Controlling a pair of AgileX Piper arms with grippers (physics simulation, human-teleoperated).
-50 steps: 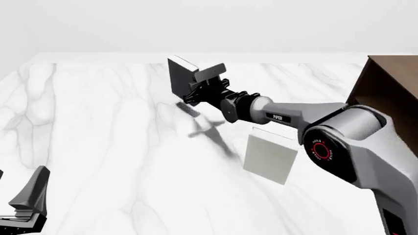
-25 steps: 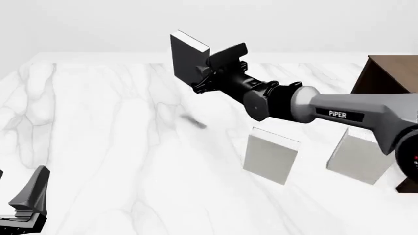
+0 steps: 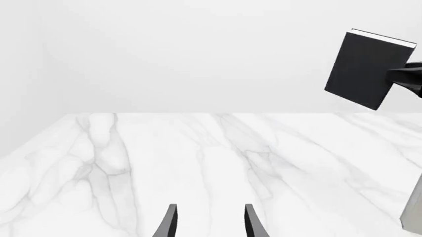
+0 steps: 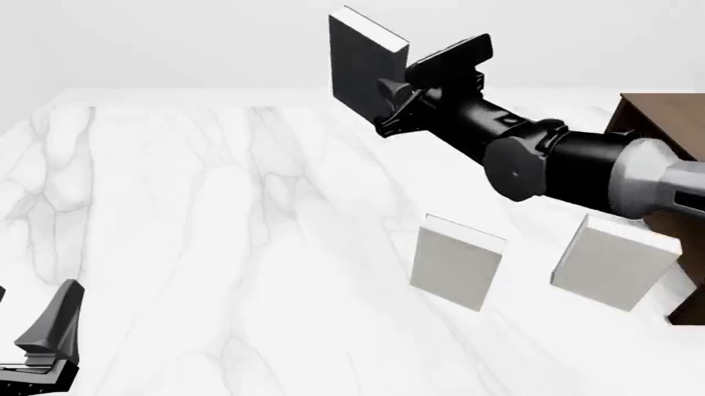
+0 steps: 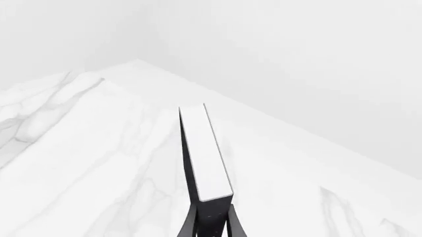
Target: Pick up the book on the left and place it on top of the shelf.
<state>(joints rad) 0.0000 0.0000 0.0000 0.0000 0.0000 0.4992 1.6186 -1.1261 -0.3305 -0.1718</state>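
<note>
The dark charcoal book (image 4: 355, 64) with white page edges hangs upright high above the table, clamped in my right gripper (image 4: 395, 99). It also shows in the left wrist view (image 3: 366, 68) and, edge-on between the fingers, in the right wrist view (image 5: 204, 158). The dark brown shelf (image 4: 661, 132) stands at the right edge of the front view, to the right of the held book. My left gripper (image 3: 208, 224) is open and empty, low over the near left of the table (image 4: 165, 247).
Two light grey-white books stand upright on the marble table, one in the middle (image 4: 456, 261) and one nearer the shelf (image 4: 610, 261). The left arm's body (image 4: 44, 342) sits at the near left corner.
My right gripper has lifted the dark book higher and carried it to the right, toward the shelf. The left arm has not moved.
</note>
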